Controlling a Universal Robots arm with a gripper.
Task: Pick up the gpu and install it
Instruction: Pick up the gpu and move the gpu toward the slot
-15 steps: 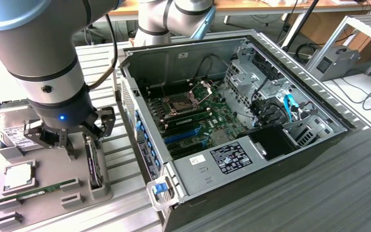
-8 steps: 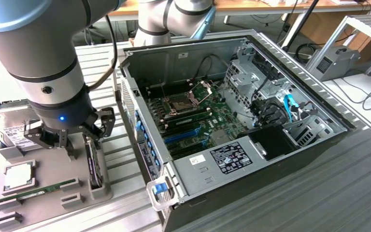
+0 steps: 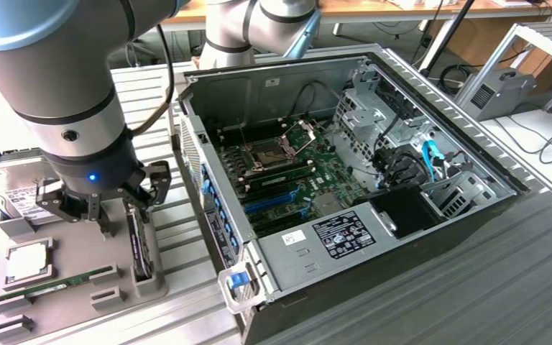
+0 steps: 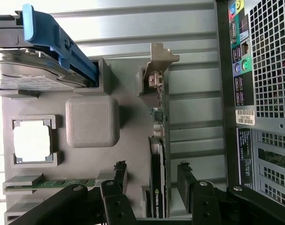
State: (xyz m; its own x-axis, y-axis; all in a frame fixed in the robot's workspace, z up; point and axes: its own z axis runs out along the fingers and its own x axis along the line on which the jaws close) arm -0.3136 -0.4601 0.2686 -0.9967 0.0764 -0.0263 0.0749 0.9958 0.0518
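When you look at the exterior view, you find the arm standing over a gray fixture tray at that view's left. The end effector is low above the tray, its jaws spread wide and gripping nothing. The gpu stands on its thin edge in a slot along the side of the tray nearest the computer case, directly under the end effector. On the same tray you can see a hard drive, a processor in a square pocket and a green memory stick. The case lies open on the table at the view's right, its motherboard exposed.

As you turn to the wrist view, the end effector straddles the gpu. One black finger stands on either side of the card, with a visible gap at each, so neither touches it. The card runs away from the fingers to its silver bracket at the far end of the slot. The hard drive, the processor and the memory stick sit in the tray on one side of the card. The perforated rear of the case lies on the other.
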